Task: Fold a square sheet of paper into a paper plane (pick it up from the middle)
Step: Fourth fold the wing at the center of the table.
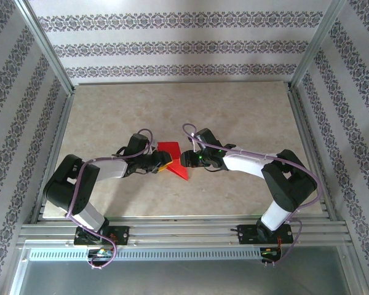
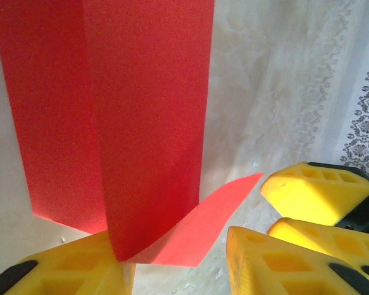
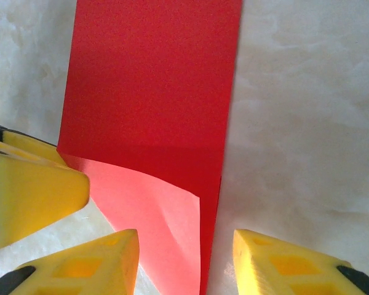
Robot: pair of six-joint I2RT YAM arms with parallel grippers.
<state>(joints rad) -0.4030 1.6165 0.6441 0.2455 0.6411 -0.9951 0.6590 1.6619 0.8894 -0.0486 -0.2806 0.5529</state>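
At the middle of the table (image 1: 246, 110), red paper (image 1: 170, 149) sits partly folded: top view shows one panel toward the back wall and a pointed flap running down-right toward the near edge. Left wrist view: red paper (image 2: 147, 123) has a long crease with panels rising off the surface, plus a paler flap curling out low. Right wrist view: red paper (image 3: 154, 92) lies as a long strip on the marble, near corner turned over, paler underside showing. left gripper (image 1: 165, 163) sits at the paper's left edge, jaws part-open; in its own camera left gripper (image 2: 178, 246) straddles the base of the fold, one finger touching the crease, nothing clamped. right gripper (image 1: 184, 160) sits at the paper's right edge, jaws likewise part-open; right gripper (image 3: 186, 236) straddles the turned corner and strip edge, no pinch visible. Grippers are close together, fingertips facing, apart. Arm bases are bolted to the aluminium rail (image 1: 184, 228) at the near edge; patterned wallpaper (image 1: 172, 49) behind
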